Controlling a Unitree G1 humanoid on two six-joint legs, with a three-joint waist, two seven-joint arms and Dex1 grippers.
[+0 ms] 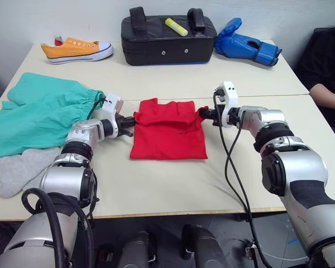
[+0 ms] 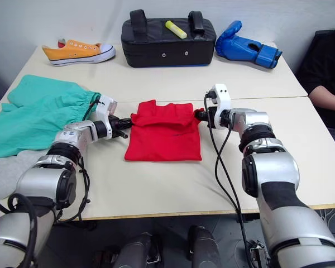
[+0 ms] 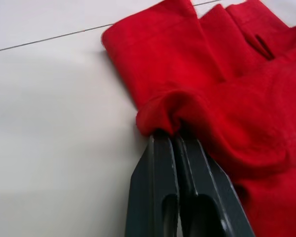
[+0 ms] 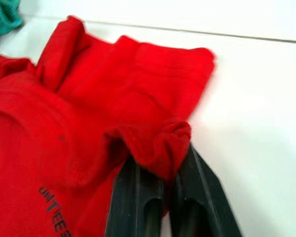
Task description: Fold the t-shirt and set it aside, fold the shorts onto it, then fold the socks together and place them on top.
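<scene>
The red t-shirt (image 1: 168, 131) lies folded small in the middle of the table, its far edge bunched up. My left gripper (image 1: 129, 121) is shut on its left edge, and the left wrist view shows red cloth (image 3: 167, 111) pinched at the fingertips. On the opposite edge my right gripper (image 1: 204, 114) is shut on a fold of the shirt (image 4: 163, 143). The teal shorts (image 1: 42, 111) are spread at the table's left. The grey socks (image 1: 19, 167) lie at the near left edge, partly under my left arm.
At the back of the table stand an orange sneaker (image 1: 77, 49), a black pad (image 1: 167, 38) with a yellow marker (image 1: 176, 26) on it, and a blue boxing glove (image 1: 247, 46). A person's arm (image 1: 326, 92) rests at the far right. A black cable (image 1: 229, 162) trails from my right wrist.
</scene>
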